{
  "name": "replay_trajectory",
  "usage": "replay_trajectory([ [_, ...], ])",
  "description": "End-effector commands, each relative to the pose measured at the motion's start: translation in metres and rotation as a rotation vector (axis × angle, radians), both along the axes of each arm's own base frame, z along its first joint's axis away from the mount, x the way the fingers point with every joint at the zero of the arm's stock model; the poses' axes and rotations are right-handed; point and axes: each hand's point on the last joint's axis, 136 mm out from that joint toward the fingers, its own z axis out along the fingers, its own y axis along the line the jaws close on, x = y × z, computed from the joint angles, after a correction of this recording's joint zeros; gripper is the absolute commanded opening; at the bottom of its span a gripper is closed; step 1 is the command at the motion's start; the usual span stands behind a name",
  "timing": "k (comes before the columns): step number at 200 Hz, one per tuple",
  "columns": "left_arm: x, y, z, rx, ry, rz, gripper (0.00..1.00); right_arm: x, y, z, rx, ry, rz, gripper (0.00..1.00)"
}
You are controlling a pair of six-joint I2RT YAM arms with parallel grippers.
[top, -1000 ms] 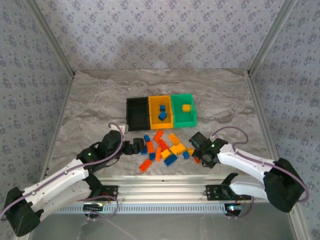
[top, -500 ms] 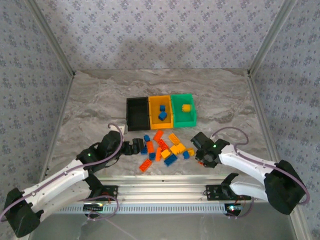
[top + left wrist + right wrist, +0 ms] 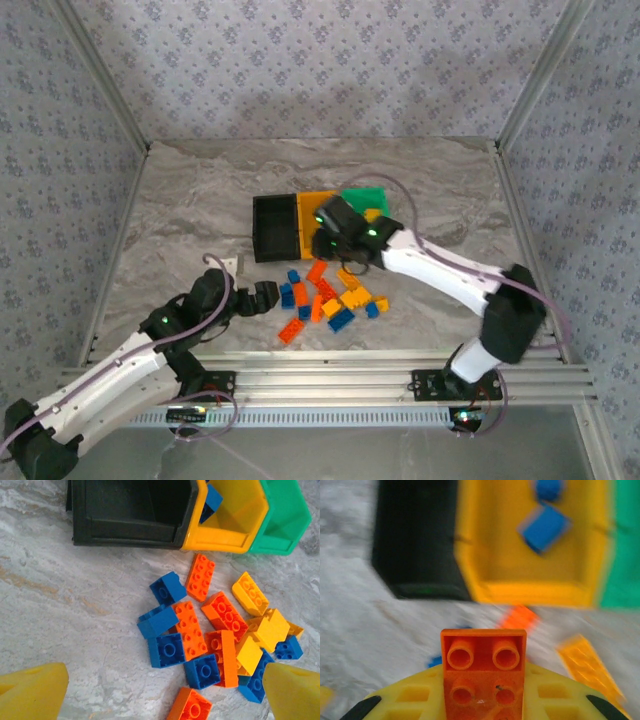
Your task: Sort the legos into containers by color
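Nearest the bases, the left gripper (image 3: 262, 296) is kept at the left edge of the pile, its yellow fingers (image 3: 32, 690) spread wide and nothing held between them. The loose legos (image 3: 192, 630) are still scattered on the marble table (image 3: 180, 220) just in front of the containers. The change is on the other side. The right gripper (image 3: 325, 238), low at the right edge of the pile a second ago, has been lifted and swung across to the near rim of the bins, and an orange-red brick (image 3: 483, 662) is pinched between its fingers. Beyond it, the black bin (image 3: 415, 545) is seen empty, two blue bricks (image 3: 544, 525) lie in the yellow-orange bin (image 3: 530, 587), and the green bin (image 3: 365, 193) is partly covered by the arm. A pick is therefore judged complete and a drop pending. With blue already assigned, the black bin is the likely target, and a small shift left would be needed.
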Motion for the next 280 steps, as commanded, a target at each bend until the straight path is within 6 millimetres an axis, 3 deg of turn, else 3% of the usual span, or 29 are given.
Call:
replay_trajectory([
  [1, -0.009, 0.006, -0.008, 0.03, 0.068, -0.002, 0.99, 0.017, 0.043, -0.003, -0.029, -0.032, 0.17, 0.16],
  [34, -0.014, 0.01, -0.013, 0.035, 0.098, 0.004, 0.98, 0.052, 0.096, -0.021, -0.037, -0.017, 0.236, 0.18],
  [56, -0.015, 0.012, -0.015, 0.041, 0.104, 0.01, 0.98, 0.073, 0.106, -0.043, -0.075, 0.012, 0.217, 0.2],
  [91, -0.015, 0.009, -0.018, 0.048, 0.113, -0.012, 0.99, 0.095, 0.115, -0.063, -0.033, 0.068, 0.164, 0.4],
  [115, -0.015, 0.003, -0.015, 0.036, 0.111, -0.041, 1.0, 0.104, 0.116, -0.052, 0.019, 0.051, 0.136, 0.51],
  [138, -0.014, -0.004, -0.01, 0.036, 0.11, -0.071, 1.0, 0.107, 0.115, -0.022, 0.078, -0.006, 0.125, 0.58],
  [179, -0.017, -0.027, -0.01, 0.051, 0.147, -0.177, 0.99, 0.074, 0.081, 0.017, 0.19, -0.064, 0.092, 0.62],
  [229, -0.044, -0.06, -0.041, 0.29, 0.218, -0.367, 0.87, 0.026, 0.011, 0.007, 0.172, -0.063, 0.015, 0.64],
  [244, -0.05, -0.062, -0.052, 0.384, 0.226, -0.394, 0.85, 0.018, -0.003, 0.014, 0.181, -0.081, -0.002, 0.65],
  [248, -0.052, -0.063, -0.055, 0.405, 0.225, -0.403, 0.84, 0.012, -0.011, 0.003, 0.164, -0.067, -0.009, 0.65],
  [256, -0.055, -0.064, -0.058, 0.44, 0.224, -0.415, 0.83, 0.008, -0.017, 0.003, 0.162, -0.072, -0.017, 0.65],
  [280, -0.061, -0.066, -0.072, 0.51, 0.253, -0.439, 0.77, 0.0, -0.035, 0.011, 0.173, -0.107, -0.046, 0.66],
])
